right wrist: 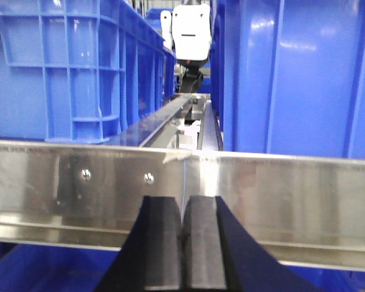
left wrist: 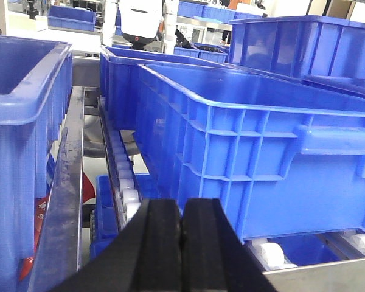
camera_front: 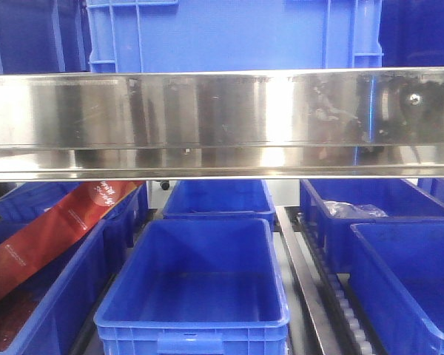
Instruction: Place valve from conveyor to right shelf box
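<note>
The valve and the conveyor are out of view in every frame. The front view faces a steel shelf beam (camera_front: 222,122) with blue shelf boxes below it. Two of these stand on the right, a near one (camera_front: 411,285) and a far one (camera_front: 377,218). Neither gripper shows in the front view. My left gripper (left wrist: 182,210) is shut with nothing between its black fingers, beside the corner of a large blue box (left wrist: 261,158). My right gripper (right wrist: 184,207) is also shut and empty, close in front of a steel rail (right wrist: 261,194).
An empty blue box (camera_front: 200,277) sits in the middle of the lower shelf. At the left, a box holds a red packet (camera_front: 52,229). White rollers (left wrist: 126,182) run along the shelf track. More blue boxes (right wrist: 79,67) stand above the rail.
</note>
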You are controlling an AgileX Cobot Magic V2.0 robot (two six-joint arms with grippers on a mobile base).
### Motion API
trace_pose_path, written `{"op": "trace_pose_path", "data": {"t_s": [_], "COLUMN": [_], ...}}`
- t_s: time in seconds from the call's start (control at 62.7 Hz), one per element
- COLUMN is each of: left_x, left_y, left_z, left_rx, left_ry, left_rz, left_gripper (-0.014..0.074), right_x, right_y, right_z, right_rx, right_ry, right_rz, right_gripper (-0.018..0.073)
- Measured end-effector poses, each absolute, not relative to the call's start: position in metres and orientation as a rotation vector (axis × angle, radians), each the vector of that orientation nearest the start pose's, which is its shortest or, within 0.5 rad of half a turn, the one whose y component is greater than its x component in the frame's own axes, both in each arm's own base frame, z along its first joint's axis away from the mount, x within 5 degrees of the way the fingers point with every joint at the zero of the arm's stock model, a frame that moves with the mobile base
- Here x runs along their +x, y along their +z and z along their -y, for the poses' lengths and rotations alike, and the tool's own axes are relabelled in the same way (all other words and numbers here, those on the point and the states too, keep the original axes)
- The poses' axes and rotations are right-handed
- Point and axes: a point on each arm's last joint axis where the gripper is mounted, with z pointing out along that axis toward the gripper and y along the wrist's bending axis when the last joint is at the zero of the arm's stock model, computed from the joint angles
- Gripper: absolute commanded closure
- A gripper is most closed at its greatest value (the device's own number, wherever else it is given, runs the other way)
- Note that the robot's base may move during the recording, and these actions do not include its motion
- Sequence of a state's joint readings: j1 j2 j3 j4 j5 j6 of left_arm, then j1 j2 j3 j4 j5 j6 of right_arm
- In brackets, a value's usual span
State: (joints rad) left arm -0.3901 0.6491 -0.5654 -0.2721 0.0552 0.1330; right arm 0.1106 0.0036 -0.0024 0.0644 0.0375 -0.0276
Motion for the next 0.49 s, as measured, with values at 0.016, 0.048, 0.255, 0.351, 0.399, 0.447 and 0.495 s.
{"op": "trace_pose_path", "data": {"t_s": [0.016, 0.048, 0.255, 0.351, 0.399, 0.447, 0.495], "left_x": [0.1289, 0.1289, 0.1289, 0.1289, 0.1289, 0.1289, 0.1289], "left_y": [0.3427, 0.3427, 0.3427, 0.3427, 0.3427, 0.3427, 0.3427], "left_z": [0.0545, 0.0545, 0.0545, 0.0545, 0.0545, 0.0545, 0.0545], "left_rx": [0.217, 0.217, 0.217, 0.217, 0.217, 0.217, 0.217], "left_ry": [-0.419, -0.419, -0.419, -0.419, -0.419, -0.419, -0.419], "left_rz": [-1.622, -1.622, -1.622, -1.622, -1.622, -1.622, -1.622], "left_gripper": [0.0708, 0.0708, 0.0708, 0.0708, 0.0708, 0.0708, 0.0708], "right_x": [0.0562, 0.0562, 0.0562, 0.0562, 0.0562, 0.0562, 0.0562], "right_y": [0.2104, 0.2104, 0.2104, 0.2104, 0.2104, 0.2104, 0.2104], "right_z": [-0.0065, -0.0065, -0.0065, -0.0065, -0.0065, -0.0065, -0.0065], "right_rx": [-0.058, -0.058, -0.058, -0.058, -0.058, -0.058, -0.058], "right_ry": [0.12, 0.12, 0.12, 0.12, 0.12, 0.12, 0.12], "right_rz": [-1.522, -1.522, -1.522, -1.522, -1.522, -1.522, -1.522], "right_gripper": [0.0727, 0.0727, 0.0727, 0.0727, 0.0727, 0.0727, 0.0727]}}
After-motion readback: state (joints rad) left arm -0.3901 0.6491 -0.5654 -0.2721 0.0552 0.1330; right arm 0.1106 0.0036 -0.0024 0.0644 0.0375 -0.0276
